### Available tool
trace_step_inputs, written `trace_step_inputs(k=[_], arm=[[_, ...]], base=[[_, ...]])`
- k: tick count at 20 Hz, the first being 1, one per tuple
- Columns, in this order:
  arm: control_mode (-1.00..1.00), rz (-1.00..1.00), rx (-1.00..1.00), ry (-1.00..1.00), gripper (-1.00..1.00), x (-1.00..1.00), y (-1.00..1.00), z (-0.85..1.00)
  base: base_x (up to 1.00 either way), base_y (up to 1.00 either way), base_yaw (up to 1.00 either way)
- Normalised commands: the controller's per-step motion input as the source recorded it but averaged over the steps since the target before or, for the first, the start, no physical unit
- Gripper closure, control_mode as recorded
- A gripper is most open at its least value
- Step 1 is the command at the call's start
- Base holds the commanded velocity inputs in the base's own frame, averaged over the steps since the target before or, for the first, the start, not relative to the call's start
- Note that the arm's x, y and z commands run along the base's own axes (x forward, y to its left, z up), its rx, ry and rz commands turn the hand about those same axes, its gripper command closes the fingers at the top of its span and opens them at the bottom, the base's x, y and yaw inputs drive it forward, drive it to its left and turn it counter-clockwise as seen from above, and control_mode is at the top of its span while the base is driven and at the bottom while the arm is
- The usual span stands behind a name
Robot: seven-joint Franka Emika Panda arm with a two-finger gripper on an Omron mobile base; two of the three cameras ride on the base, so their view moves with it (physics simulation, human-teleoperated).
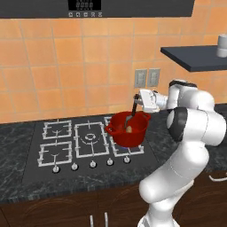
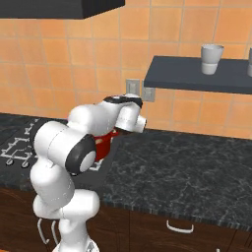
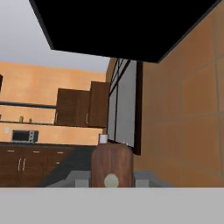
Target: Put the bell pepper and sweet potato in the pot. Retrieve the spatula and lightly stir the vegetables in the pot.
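Note:
The red pot [image 1: 133, 133] stands on the stove's right burner, and part of the pot [image 2: 105, 141] shows behind my arm in the right base view. Inside it lies the pale sweet potato [image 1: 129, 129]; the bell pepper is hidden. My gripper [image 1: 136, 100] hovers just above the pot's far rim, shut on the spatula [image 1: 133, 109]. The spatula hangs down with its lower end inside the pot. In the hand view the spatula's dark reddish-brown handle [image 3: 111, 161] stands upright between the fingertips of my gripper [image 3: 111, 178].
The stove [image 1: 66, 142] has bare burners left of the pot and a row of knobs [image 1: 92, 164] along its front. A dark shelf [image 2: 197, 78] with a white cup [image 2: 211, 58] hangs over the counter [image 2: 187, 162] to the right. Wall outlets [image 1: 147, 78] sit behind the pot.

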Motion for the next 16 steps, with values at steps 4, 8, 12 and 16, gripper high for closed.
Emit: trace_step_inputs(k=[4,8,12,16], arm=[[-1.00,0.13,-0.02,-0.02,1.00,0.12,0.00,-0.22],[-1.00,0.05,-0.07,0.00,1.00,0.09,0.00,-0.20],[-1.00,0.00,-0.09,0.00,1.00,0.00,0.00,-0.20],[-1.00,0.00,-0.06,0.00,1.00,0.00,0.17,-0.04]], base=[[0.00,0.00,0.00],[0.00,0.00,0.00],[0.00,0.00,0.00],[0.00,0.00,0.00]])
